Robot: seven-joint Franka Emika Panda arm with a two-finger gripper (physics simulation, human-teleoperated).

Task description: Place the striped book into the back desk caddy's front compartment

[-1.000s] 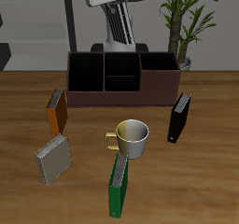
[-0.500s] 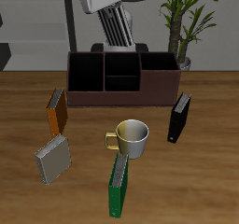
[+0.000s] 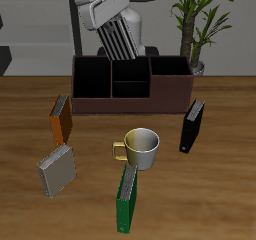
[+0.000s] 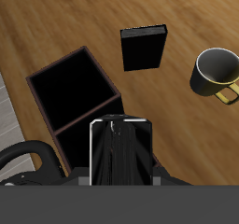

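Note:
My gripper [image 3: 106, 11] is shut on the striped book [image 3: 120, 34], which hangs tilted in the air above the back of the desk caddy [image 3: 130, 104]. The book's lower edge is over the caddy's back middle cell. The front compartment [image 3: 128, 88], the small middle cell by the front wall, holds nothing. In the wrist view the striped book [image 4: 119, 151] fills the space between my fingers, with two dark caddy cells [image 4: 73, 95] beside it.
An orange-brown book [image 3: 61, 118], a grey book [image 3: 57, 170], a green book [image 3: 126, 198], a mug [image 3: 143, 147] and a black book [image 3: 192, 125] stand on the table in front of the caddy. A potted plant [image 3: 196, 24] is behind it.
My gripper has swung the striped book from nearly upright to a clear tilt and shifted it a little sideways above the caddy. Nothing on the table has moved.

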